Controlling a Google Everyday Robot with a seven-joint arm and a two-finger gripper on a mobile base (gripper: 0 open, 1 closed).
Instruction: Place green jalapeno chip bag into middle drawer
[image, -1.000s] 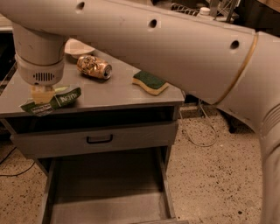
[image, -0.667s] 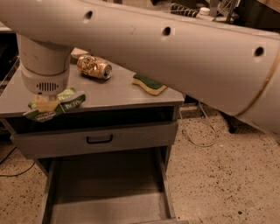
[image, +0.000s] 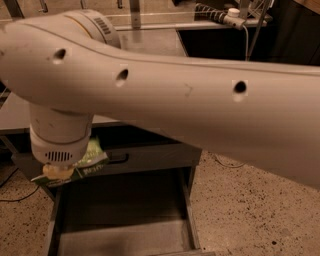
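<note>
Speckled floor (image: 250, 200) surrounds a grey cabinet with a grey tabletop (image: 14, 114), seen from above. A thick white robot arm (image: 200, 110) crosses the whole view from the right and hides most of the tabletop. It ends at the left in a round white wrist (image: 61, 140) that points down at a slant.

Under the wrist, the gripper (image: 57, 174) pinches the green jalapeno chip bag (image: 92, 152) from above, near the bag's left end. The bag hangs in the air, clear of the tabletop. Its long axis runs nearly level across the view and is tilted a little: the left end points down and left, the right end up and right. The upper part is crumpled light-green foil, and a darker strip with white lettering runs along its lower edge.

The bag sits in front of a closed drawer front (image: 155, 156), and its right end is just beside the black handle (image: 119, 159). Below it the middle drawer (image: 130, 239) stands pulled open, showing a plain grey floor and low side walls. The bag hovers over the drawer's rear left corner.

Compared with a second ago, the bag has left the front left corner of the tabletop where the gripper already held it. It is now lifted, carried forward past the table edge and lowered to drawer-front height. The arm still fills much of the view.
</note>
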